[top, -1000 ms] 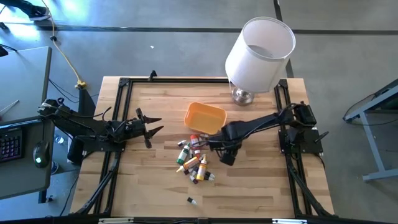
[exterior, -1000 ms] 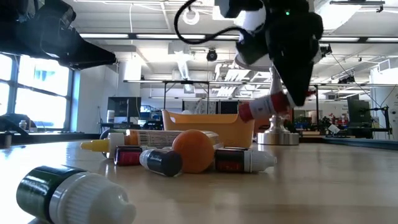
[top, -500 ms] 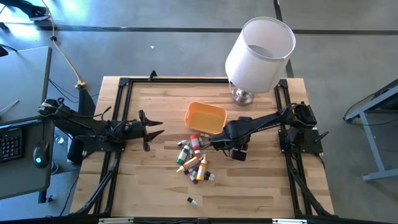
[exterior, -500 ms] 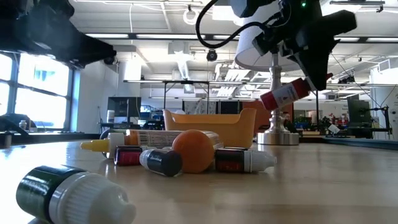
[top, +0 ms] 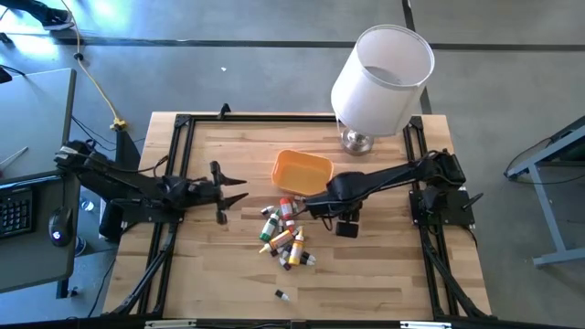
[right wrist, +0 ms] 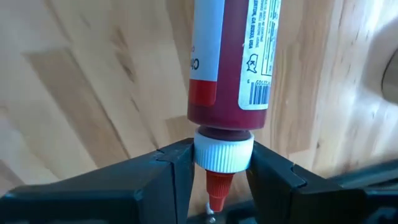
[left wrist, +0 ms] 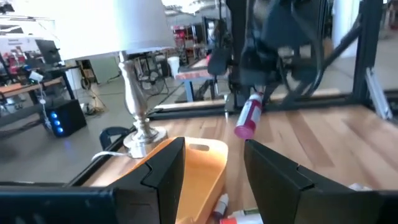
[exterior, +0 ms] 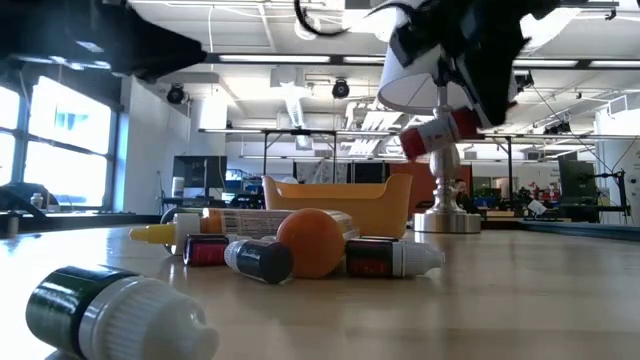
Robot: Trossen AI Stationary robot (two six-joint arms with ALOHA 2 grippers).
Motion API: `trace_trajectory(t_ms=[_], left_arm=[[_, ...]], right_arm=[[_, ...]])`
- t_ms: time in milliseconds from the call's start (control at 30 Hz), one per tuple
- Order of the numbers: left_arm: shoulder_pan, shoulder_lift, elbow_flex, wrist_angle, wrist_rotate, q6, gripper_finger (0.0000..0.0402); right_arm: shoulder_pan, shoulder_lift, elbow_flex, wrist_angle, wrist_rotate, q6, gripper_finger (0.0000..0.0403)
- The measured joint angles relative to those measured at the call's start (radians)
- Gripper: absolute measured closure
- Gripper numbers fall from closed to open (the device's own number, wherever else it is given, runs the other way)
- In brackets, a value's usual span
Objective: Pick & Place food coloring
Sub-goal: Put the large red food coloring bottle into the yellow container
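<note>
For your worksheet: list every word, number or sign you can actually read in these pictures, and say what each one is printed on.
Only "USA" and "CA", on the red bottle's label, can be read in full.
Red bottle in the right gripper: a barcode, a small pictogram and lines of fine print, mostly too small to read; large letters cut off at the label's edge.
Bottles in the pile: label print, blurred.

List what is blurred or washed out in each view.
Low view: the nearest dark bottle is out of focus, and the window on the left glares white. Left wrist view: the right gripper and its red bottle are soft, the lampshade is overexposed. Right wrist view: the label is sharp, the table mildly blurred. High view: glare washes out the floor at the top left.
</note>
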Motion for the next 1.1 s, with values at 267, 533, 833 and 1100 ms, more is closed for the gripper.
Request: trace_trajectory(t_ms=[267,533,833,1100], left_arm=[[0.000,0.310,0.256,-0.190,-0.013,0.021,0.0238],[0.000,0.573,0.554,-0.310,0.044,0.185,0.0238],[0.000,0.804,0.781,-0.464,0.096,0.317,0.0238],[0.002,0.859,0.837,-0.457,-0.017,0.362,0.0238]], right_arm=[[0.000,-0.002,0.106,0.101,-0.006,0.016,0.0279],[0.000,-0.002,0.108,0.221,-0.078,0.032,0.0279],[0.001,-0.001,0.107,0.222,-0.058,0.033,0.0279],[0.002,-0.001,0.107,0.236,-0.060,0.033,0.0279]])
